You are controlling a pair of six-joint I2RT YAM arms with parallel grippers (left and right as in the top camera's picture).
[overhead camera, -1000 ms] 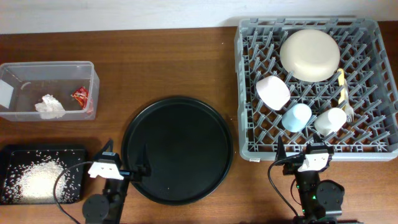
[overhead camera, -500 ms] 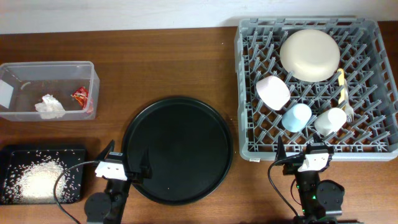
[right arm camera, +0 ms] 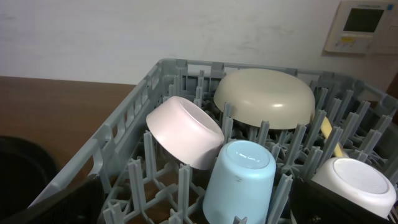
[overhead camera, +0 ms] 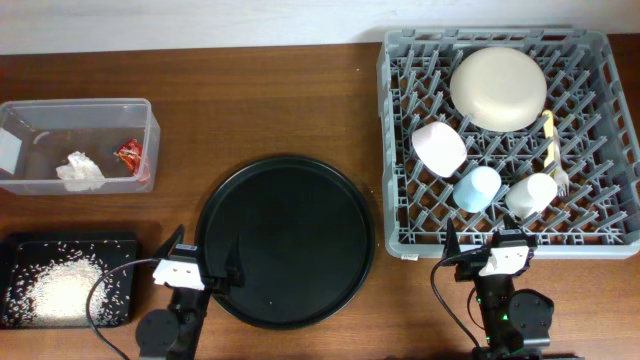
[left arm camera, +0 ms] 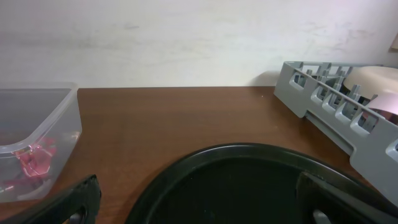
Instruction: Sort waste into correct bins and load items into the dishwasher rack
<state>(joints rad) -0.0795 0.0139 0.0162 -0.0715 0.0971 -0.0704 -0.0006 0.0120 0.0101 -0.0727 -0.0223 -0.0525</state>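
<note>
The grey dishwasher rack (overhead camera: 385,150) holds the cream bowl (overhead camera: 498,88), pink bowl (overhead camera: 439,148), light blue cup (overhead camera: 477,187), white cup (overhead camera: 530,194) and a pale yellow fork (overhead camera: 551,150). A tissue wad (overhead camera: 79,171) and red wrapper (overhead camera: 129,154) lie in the clear tub (overhead camera: 80,103). Rice (overhead camera: 55,285) covers the shallow black tray (overhead camera: 70,238). My left gripper (overhead camera: 203,252) stands open and empty over the near left rim of the round tray. My right gripper (overhead camera: 489,248) is open and empty at the rack's near edge, facing the blue cup (right arm camera: 239,180).
A large round black tray (overhead camera: 285,240) lies bare between the bins and the rack and fills the lower left wrist view (left arm camera: 249,186). The tub's corner (left arm camera: 31,137) shows at left there and the rack's edge (left arm camera: 336,106) at right. Bare wooden table lies behind.
The left gripper shifted slightly right toward the round tray a second ago and has stayed still since. The right arm and all objects have not moved.
</note>
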